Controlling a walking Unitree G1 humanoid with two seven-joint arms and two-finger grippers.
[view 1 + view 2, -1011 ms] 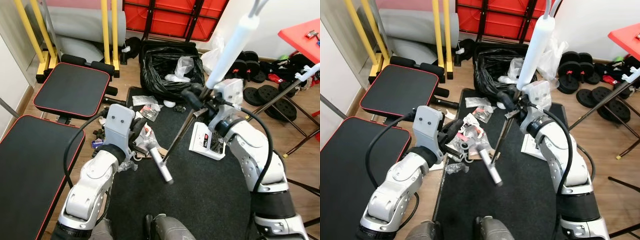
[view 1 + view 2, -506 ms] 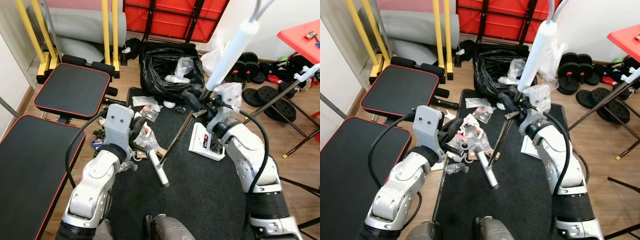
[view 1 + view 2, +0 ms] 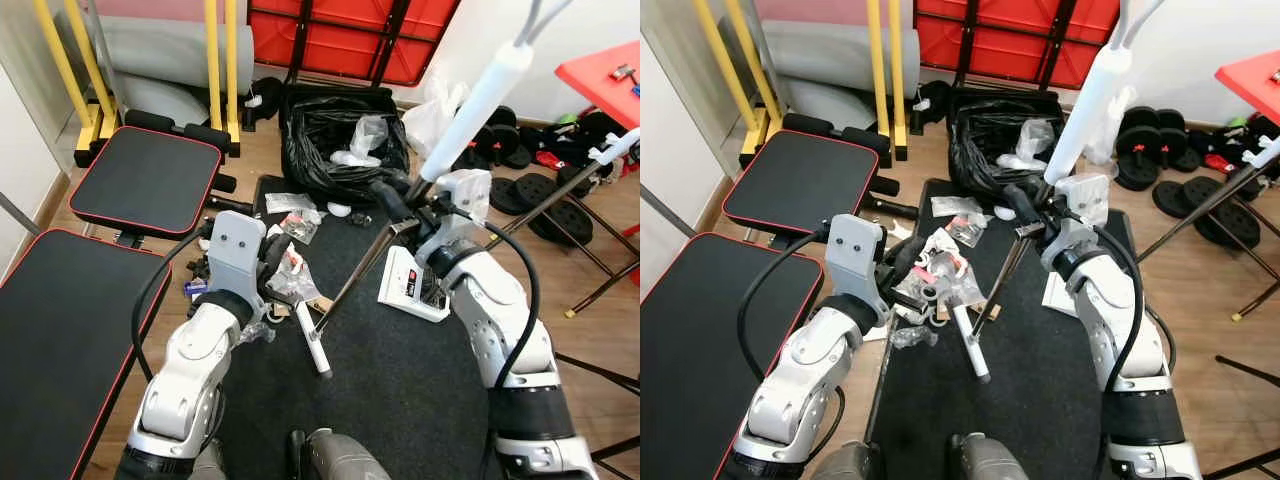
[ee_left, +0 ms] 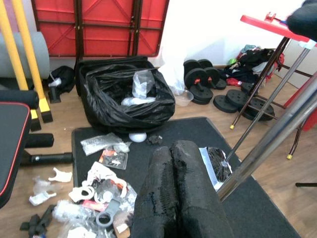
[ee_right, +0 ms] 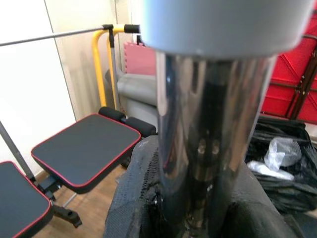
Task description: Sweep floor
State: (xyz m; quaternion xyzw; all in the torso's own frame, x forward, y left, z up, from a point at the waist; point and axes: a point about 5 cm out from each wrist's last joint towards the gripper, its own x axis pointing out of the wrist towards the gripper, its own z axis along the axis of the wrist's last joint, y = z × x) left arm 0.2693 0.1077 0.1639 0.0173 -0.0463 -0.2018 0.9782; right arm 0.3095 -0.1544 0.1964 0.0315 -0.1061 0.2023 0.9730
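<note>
My right gripper [image 3: 398, 197] is shut on a long chrome broom pole [image 3: 365, 260] with a white foam grip [image 3: 480, 105] above it. The pole slants down to the black mat [image 3: 400, 380] and ends in a short white crossbar. In the right wrist view the pole [image 5: 208, 139] stands between the black fingers [image 5: 133, 198]. My left gripper [image 3: 281, 262] hovers over a litter pile [image 3: 940, 278] of wrappers and scraps at the mat's left edge. Its fingers [image 4: 176, 188] are pressed together with nothing seen between them.
An open black rubbish bag [image 3: 340, 135] stands beyond the mat. A white flat box [image 3: 410, 280] lies on the mat's right. Two black benches [image 3: 145, 180] and a yellow frame [image 3: 215, 60] crowd the left. Weight plates [image 3: 545, 190] and a red table [image 3: 600, 65] stand to the right.
The pole's top has leaned to the right. The white crossbar's near end has swung left on the mat. My left arm has barely shifted.
</note>
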